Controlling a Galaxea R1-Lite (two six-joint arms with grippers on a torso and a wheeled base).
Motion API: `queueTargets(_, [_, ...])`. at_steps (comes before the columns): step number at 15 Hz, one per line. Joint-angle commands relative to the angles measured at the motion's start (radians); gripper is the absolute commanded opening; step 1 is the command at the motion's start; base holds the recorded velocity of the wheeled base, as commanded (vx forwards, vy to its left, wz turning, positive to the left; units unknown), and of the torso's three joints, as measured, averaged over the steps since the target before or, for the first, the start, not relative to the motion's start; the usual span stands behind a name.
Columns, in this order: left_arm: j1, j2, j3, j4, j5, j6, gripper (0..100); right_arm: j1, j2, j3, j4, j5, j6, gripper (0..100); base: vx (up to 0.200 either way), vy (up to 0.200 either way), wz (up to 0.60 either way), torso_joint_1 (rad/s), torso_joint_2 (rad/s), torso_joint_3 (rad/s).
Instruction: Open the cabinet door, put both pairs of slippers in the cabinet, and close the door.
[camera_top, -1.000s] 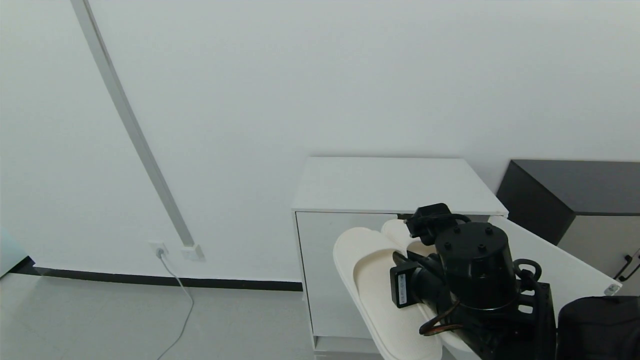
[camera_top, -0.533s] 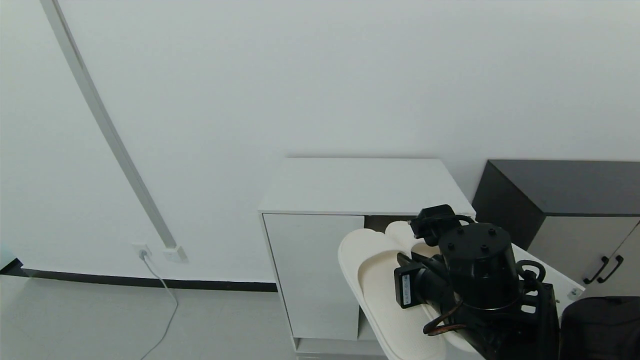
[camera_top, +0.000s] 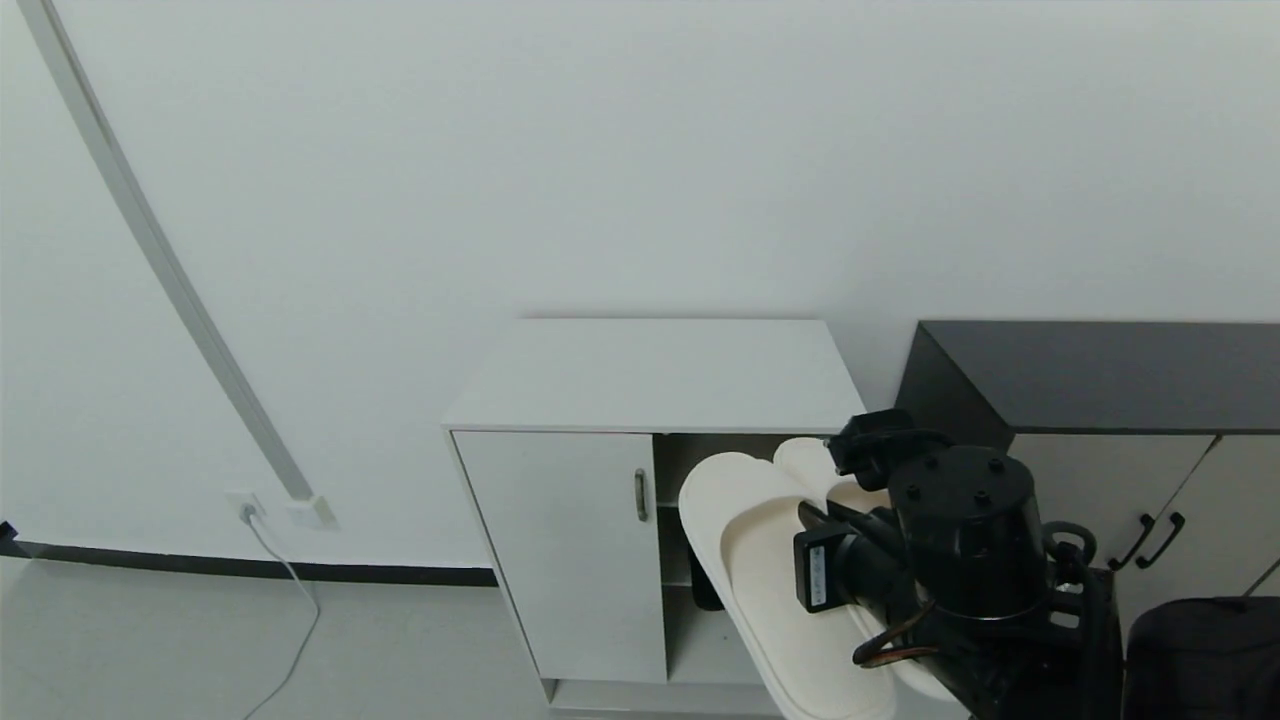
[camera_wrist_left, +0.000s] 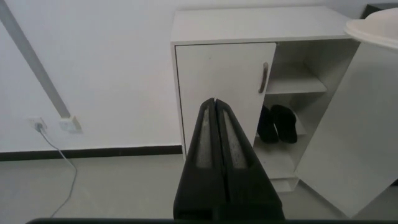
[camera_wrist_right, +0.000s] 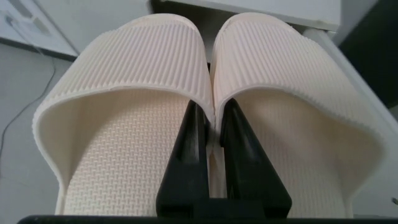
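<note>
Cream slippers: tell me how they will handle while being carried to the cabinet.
Probably light: the right end effector holds the cream slippers up by their inner strap edges alone. Likely fairly stiff, since the soles jut out unsupported in the head view without sagging. The ribbed surface should resist slipping, though the pair may pivot in that narrow pinch.

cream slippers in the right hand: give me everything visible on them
The cream slippers are a matching pair of slides that look like soft foam, with ribbed straps and finely textured footbeds. They sit side by side with their inner edges pressed together. The right hand is shut on those two inner walls, its fingers reaching up to the straps. In the head view the pair hangs in the air, strap ends toward the open side of the white cabinet, apparently touching nothing else.
</note>
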Motion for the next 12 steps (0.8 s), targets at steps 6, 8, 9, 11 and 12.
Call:
queueTargets(6, [-0.001, 0.001, 0.000, 0.000, 0.000, 0.000, 0, -0.001, 0.000, 0.012, -0.014, 0.001, -0.002, 0, 0.000, 0.000, 0.00, 0.000, 0.00, 0.000])
queueTargets(8, [-0.001, 0.001, 0.000, 0.000, 0.000, 0.000, 0, -0.001, 0.002, 0.017, -0.014, 0.001, -0.002, 0, 0.000, 0.000, 0.00, 0.000, 0.00, 0.000])
queueTargets(9, [-0.001, 0.001, 0.000, 0.000, 0.000, 0.000, 0, -0.001, 0.002, 0.017, -0.014, 0.001, -0.002, 0, 0.000, 0.000, 0.00, 0.000, 0.00, 0.000])
queueTargets(11, [-0.001, 0.000, 0.000, 0.000, 0.000, 0.000, 0, -0.001, 0.003, 0.017, -0.014, 0.001, -0.002, 0, 0.000, 0.000, 0.00, 0.000, 0.00, 0.000])
queueTargets(12, [-0.001, 0.001, 0.000, 0.000, 0.000, 0.000, 0, 0.001, 0.003, 0.019, -0.015, 0.001, -0.002, 0, 0.000, 0.000, 0.00, 0.000, 0.00, 0.000])
